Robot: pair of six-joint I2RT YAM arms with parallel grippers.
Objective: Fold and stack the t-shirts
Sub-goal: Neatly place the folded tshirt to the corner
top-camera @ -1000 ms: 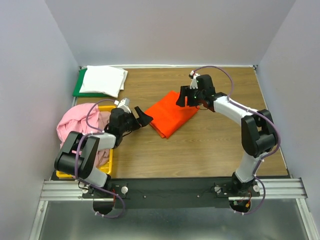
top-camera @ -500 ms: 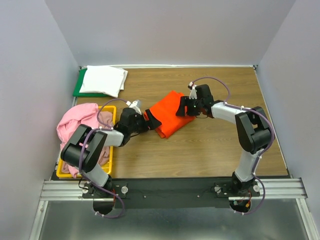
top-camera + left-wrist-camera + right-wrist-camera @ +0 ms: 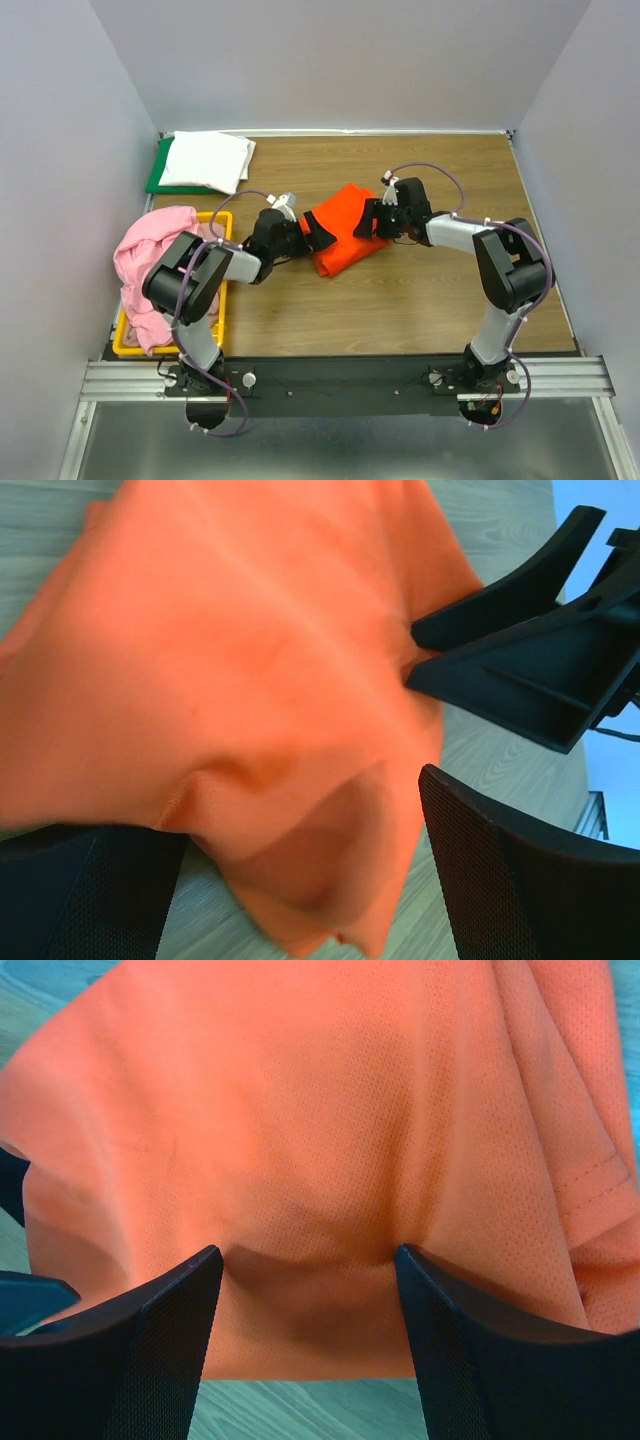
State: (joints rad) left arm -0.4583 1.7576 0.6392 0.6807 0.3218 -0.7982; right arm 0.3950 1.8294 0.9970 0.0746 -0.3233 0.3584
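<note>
Top external view, what does the room look like?

Plain pale walls close in a wooden table [image 3: 420,300] on three sides, and a metal rail [image 3: 350,372] runs along the near edge where both arms are bolted.

What lies on the wood?

The orange t-shirt [image 3: 345,240] sits folded near the middle, skewed to the table edges. A white t-shirt [image 3: 205,160] rests folded on a green board [image 3: 155,178] in the far left corner. At the near left, a pink t-shirt [image 3: 150,255] is heaped over a yellow bin [image 3: 218,325] and spills past its outer rim.

And the hands?

The left gripper [image 3: 318,232] is at the orange shirt's left edge, jaws spread wide; its wrist view shows a loose corner of cloth lying between the fingers, not pinched. The right gripper [image 3: 368,222] is at the shirt's right side, jaws apart too, its fingertips [image 3: 130,1350] pressed down onto the fabric, which humps up slightly between them.

How close are the two?

Near each other, with the orange cloth between them.
</note>
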